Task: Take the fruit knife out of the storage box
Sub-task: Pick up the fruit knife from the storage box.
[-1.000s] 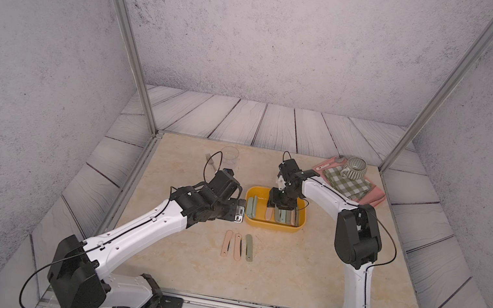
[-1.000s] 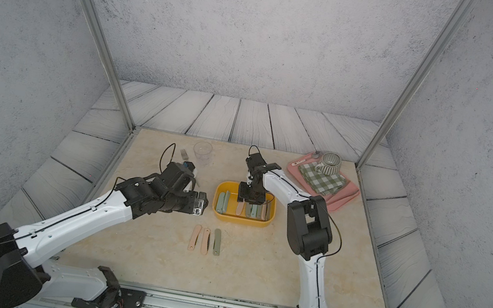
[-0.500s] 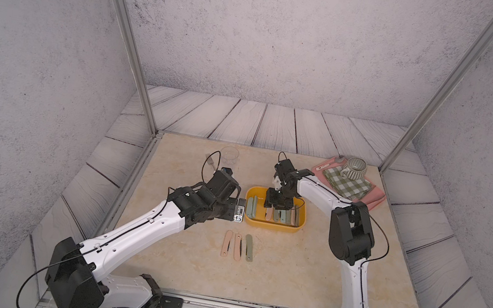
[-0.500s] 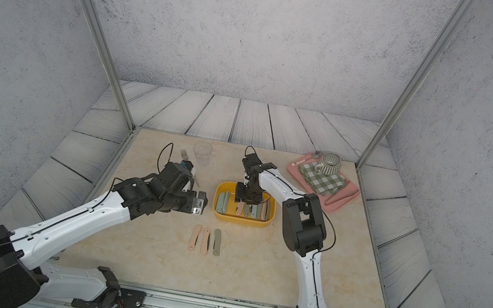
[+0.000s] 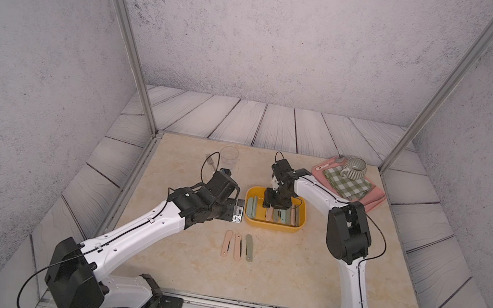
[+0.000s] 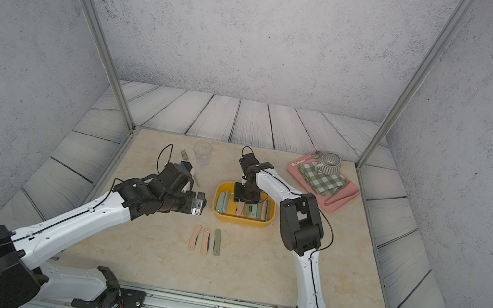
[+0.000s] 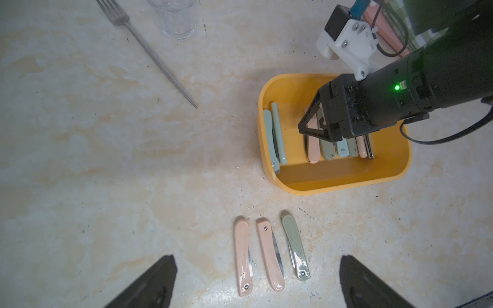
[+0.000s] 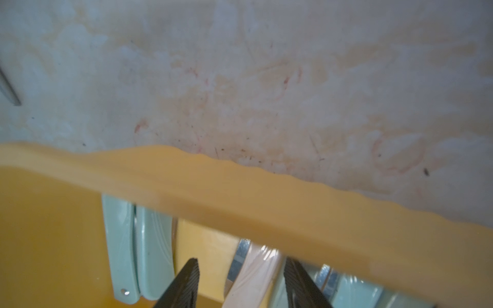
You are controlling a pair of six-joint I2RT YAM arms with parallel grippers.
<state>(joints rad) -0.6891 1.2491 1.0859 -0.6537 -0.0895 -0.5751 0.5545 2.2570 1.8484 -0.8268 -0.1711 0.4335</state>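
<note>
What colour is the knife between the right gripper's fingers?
Pale pink knife, clearest in right wrist view.

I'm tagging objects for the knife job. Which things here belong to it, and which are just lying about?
Job: box, knives in it, pink knife straddled by the right tool, three knives out on the table.
Lying about: fork, glass, tray, cloth, mug.
</note>
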